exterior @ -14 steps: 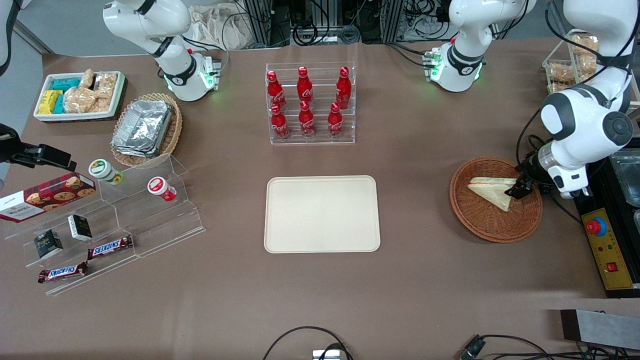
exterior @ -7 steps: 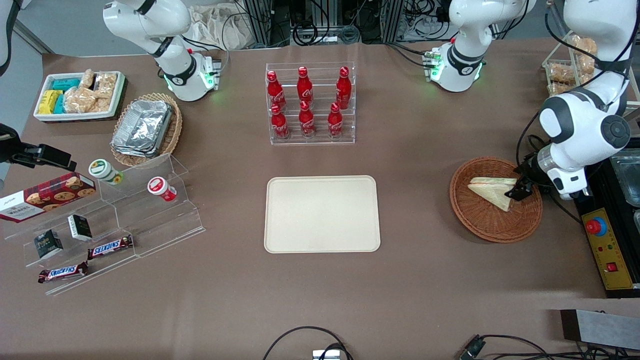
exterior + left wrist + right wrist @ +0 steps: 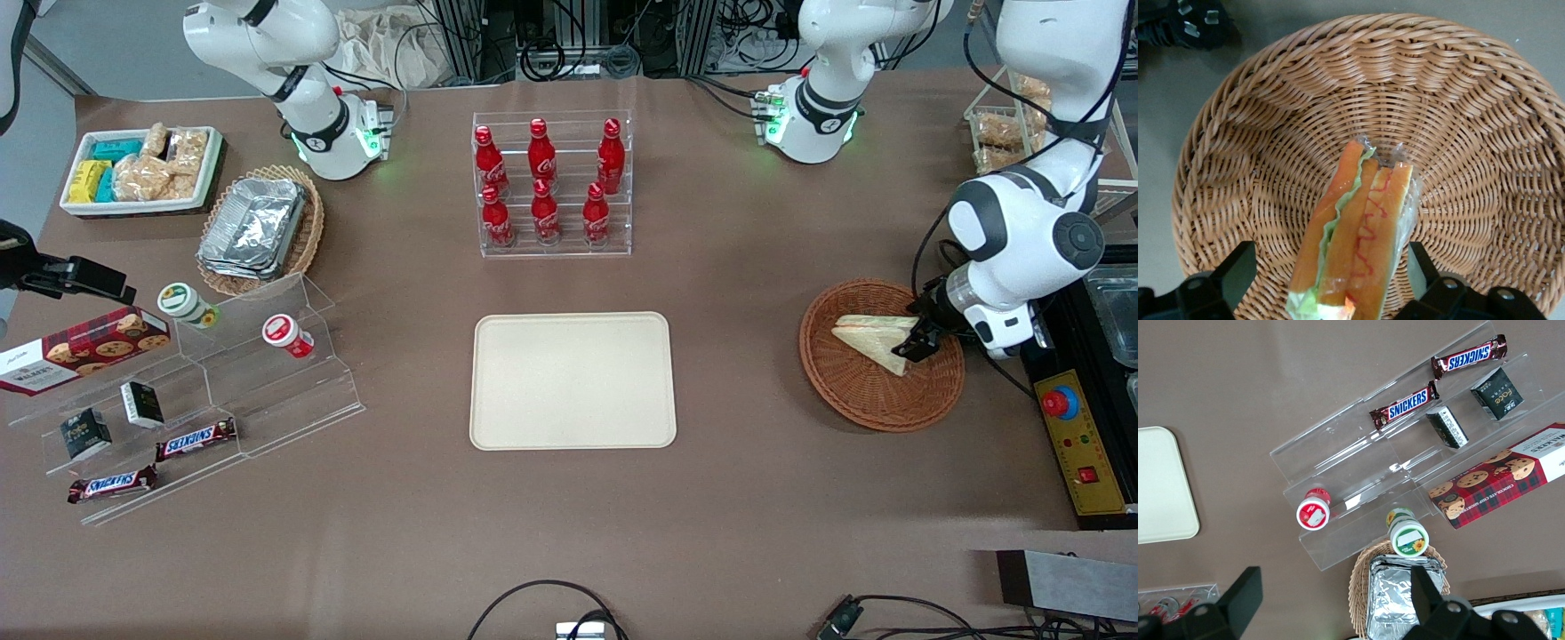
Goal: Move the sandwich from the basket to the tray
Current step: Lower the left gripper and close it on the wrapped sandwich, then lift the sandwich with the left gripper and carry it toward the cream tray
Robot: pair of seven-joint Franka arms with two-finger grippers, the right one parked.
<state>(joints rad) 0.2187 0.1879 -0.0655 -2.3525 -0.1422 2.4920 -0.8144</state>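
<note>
The tray (image 3: 573, 380) is sitting bare mid-table awaiting the sandwich (image 3: 875, 339), which is lying in the basket (image 3: 853, 396) toward the working arm's end, while the claw (image 3: 916, 342) is above its wide end with fingers spread, ungripped, apparently lining up a pinch.

You have six red cola bottles (image 3: 543, 182), two Snickers bars (image 3: 196, 438), two small dark boxes (image 3: 142, 404), two lidded cups (image 3: 287, 335), one sandwich (image 3: 876, 339), one tray (image 3: 573, 380).

The gripper (image 3: 916, 341) is above the sandwich and the basket (image 3: 876, 400).
</note>
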